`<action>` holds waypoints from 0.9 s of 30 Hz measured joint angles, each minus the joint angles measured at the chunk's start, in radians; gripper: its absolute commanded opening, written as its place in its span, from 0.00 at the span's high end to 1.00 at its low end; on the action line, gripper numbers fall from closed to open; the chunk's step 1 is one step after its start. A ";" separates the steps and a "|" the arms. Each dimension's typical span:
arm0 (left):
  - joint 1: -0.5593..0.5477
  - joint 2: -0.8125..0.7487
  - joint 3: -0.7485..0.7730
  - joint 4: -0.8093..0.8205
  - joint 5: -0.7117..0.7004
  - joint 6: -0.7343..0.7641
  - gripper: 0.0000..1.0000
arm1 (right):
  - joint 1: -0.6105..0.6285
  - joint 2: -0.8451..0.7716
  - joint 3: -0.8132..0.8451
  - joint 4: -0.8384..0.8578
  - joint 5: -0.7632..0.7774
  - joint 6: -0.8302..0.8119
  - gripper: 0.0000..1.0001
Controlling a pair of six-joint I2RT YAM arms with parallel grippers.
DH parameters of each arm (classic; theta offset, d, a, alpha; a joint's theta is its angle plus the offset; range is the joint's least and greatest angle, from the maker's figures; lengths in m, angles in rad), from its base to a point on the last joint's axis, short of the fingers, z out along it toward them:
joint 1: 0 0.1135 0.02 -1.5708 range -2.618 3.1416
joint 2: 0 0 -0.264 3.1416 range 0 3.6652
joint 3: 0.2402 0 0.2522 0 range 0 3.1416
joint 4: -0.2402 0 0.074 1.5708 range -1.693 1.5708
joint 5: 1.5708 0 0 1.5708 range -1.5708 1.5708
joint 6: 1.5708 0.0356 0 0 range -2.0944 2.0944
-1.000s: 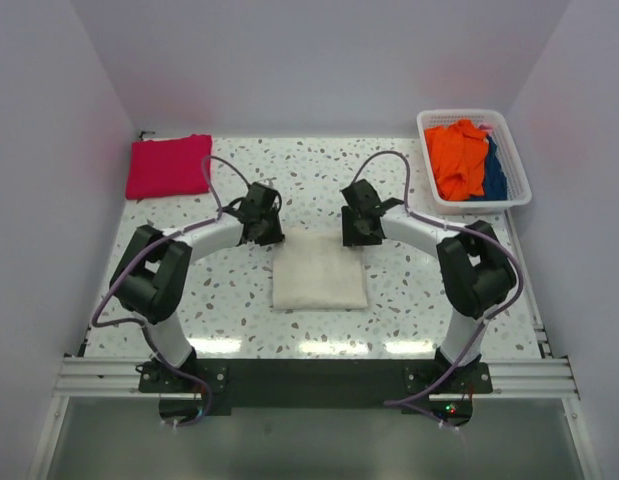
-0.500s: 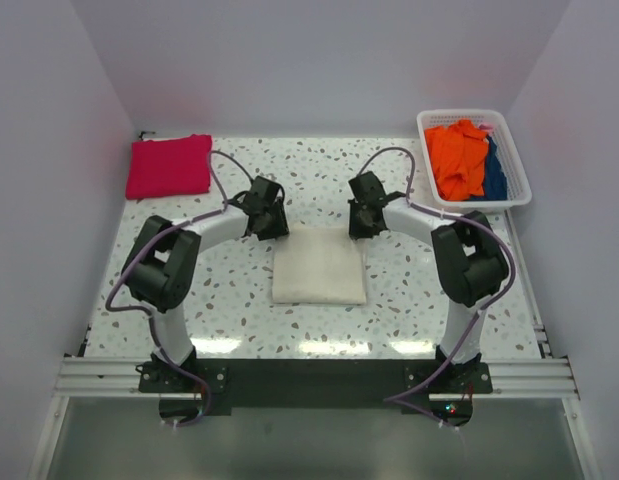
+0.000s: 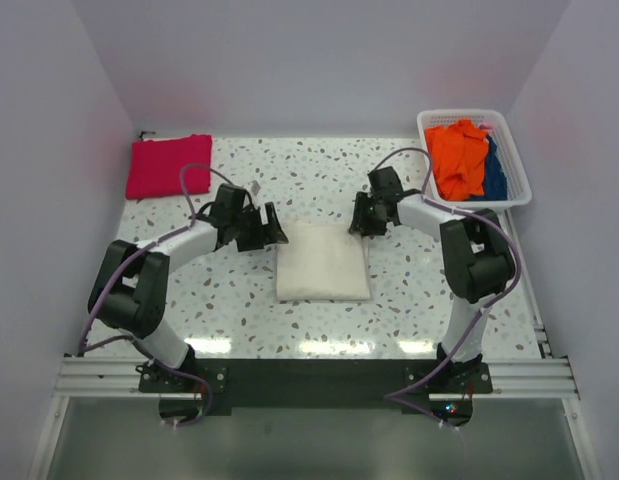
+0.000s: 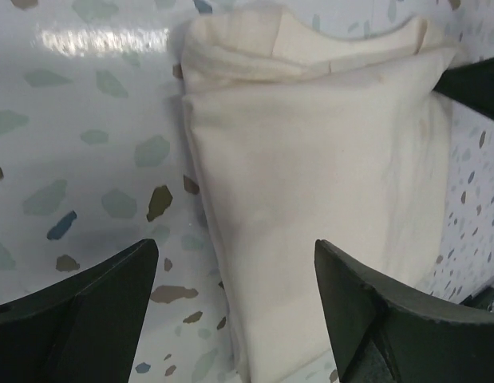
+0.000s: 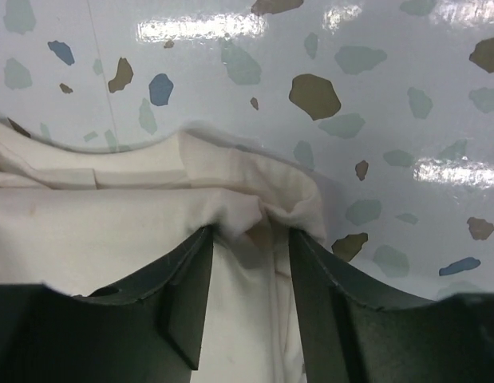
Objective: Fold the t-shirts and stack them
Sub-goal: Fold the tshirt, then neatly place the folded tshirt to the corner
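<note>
The left hand (image 4: 235,251) is standing wide spread and is holding nothing. One of its fingers (image 4: 79,311) is over bare tabletop (image 3: 239,290) and the other is over the cream shirt (image 3: 323,262), at the far left corner of it. The right hand (image 5: 252,231) is half spread at the far right corner, and a small pucker of the cloth is lying between its fingertips.

I am counting two hands and four cloths. The cream shirt is lying folded, as a near square, in the middle of the tabletop. The pink shirt (image 3: 169,166) is lying folded in the far left corner, close to the left wall and well apart from the cream one. There is one basket (image 3: 481,206) in the far right corner, and it is holding one orange cloth (image 3: 457,155) and one blue cloth (image 3: 496,175).

Bare tabletop is lying on all sides of the cream shirt. Walls are closing the left, far and right sides.

Compared with a second ago, both hands are standing further outward: the left has drawn to the left, the right to the right. The cream shirt is lying almost in the same place, only a little further from the arm bases.
</note>
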 measured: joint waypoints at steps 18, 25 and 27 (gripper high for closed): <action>-0.024 0.050 -0.060 0.032 0.108 0.029 0.16 | 0.000 -0.211 -0.206 -0.020 0.042 -0.009 0.37; -0.092 0.106 -0.028 0.095 0.095 -0.002 0.33 | 0.000 -0.193 -0.230 0.006 0.016 -0.009 0.37; -0.106 0.123 -0.013 0.094 0.077 -0.008 0.52 | 0.000 -0.190 -0.230 0.014 0.003 -0.008 0.37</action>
